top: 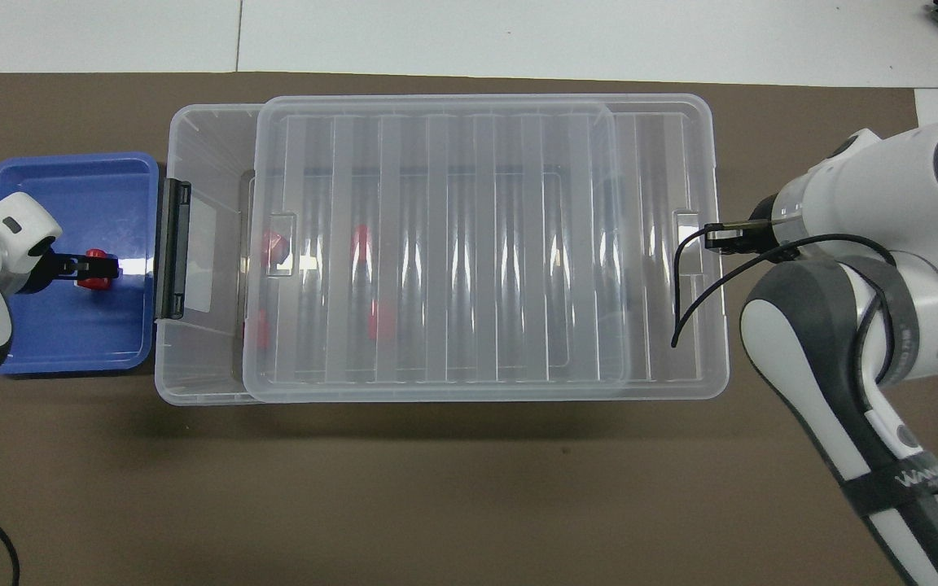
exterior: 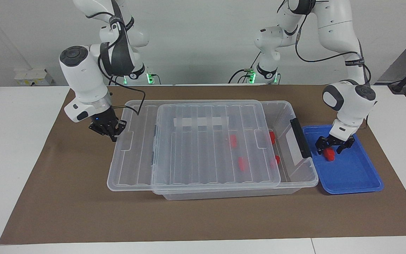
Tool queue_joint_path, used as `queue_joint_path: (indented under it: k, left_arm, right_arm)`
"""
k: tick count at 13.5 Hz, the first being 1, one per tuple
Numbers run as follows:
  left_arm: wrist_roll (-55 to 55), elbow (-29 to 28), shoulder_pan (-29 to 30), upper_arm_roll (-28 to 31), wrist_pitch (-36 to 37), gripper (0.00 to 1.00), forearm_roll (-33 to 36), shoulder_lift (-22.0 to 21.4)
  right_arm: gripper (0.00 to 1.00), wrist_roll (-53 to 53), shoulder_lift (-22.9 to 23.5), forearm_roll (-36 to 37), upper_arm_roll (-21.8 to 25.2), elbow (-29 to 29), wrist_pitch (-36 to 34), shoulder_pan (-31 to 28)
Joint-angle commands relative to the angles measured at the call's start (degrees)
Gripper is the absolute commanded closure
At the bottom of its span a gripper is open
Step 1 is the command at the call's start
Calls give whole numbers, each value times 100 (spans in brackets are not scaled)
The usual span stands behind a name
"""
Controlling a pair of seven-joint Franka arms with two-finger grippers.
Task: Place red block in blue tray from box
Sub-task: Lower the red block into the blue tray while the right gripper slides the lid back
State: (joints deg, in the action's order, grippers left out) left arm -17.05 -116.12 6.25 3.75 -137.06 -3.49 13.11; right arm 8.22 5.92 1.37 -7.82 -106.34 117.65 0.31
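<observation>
A red block [exterior: 329,154] [top: 94,271] lies on the floor of the blue tray [exterior: 358,176] [top: 70,187], at the left arm's end of the table. My left gripper [exterior: 330,148] [top: 82,267] stands open low over the tray, a finger on either side of the block. The clear box [exterior: 284,113] [top: 200,138] sits beside the tray, and several more red blocks [exterior: 241,164] [top: 361,242] show through its ribbed lid [exterior: 206,148] [top: 436,244]. My right gripper [exterior: 109,128] [top: 717,238] is shut on the lid's end rim.
A black handle clip [exterior: 300,137] [top: 173,248] sits on the box's end wall next to the tray. Everything stands on a brown mat [exterior: 203,218] on a white table. A black cable loops from the right wrist over the lid's end.
</observation>
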Motion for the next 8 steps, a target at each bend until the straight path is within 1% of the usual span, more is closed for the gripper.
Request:
queue_joint_path:
  k: [1,3,4,6,8]
  left_arm:
    - [-44,449,-36,-23,1432,0,-91,-781]
    - [-26,852,-45,-93,2242,0,-91,-1204]
    - [-26,976,-54,-102,2498,0,-82,-1380]
    - [-26,1065,-88,-233,2702,0,-39,-1679]
    - [-35,1048,-89,-269,2833,0,-29,-1846]
  right_arm:
    - [100,-13,-205,-13,-27,-255,-110,205]
    - [100,-13,-258,-31,-27,-334,-111,328]
    - [100,-13,-258,-31,-27,-343,-111,390]
    - [100,-13,-267,-40,-27,-343,-120,495]
    - [100,-31,-276,-40,-36,-343,-190,566]
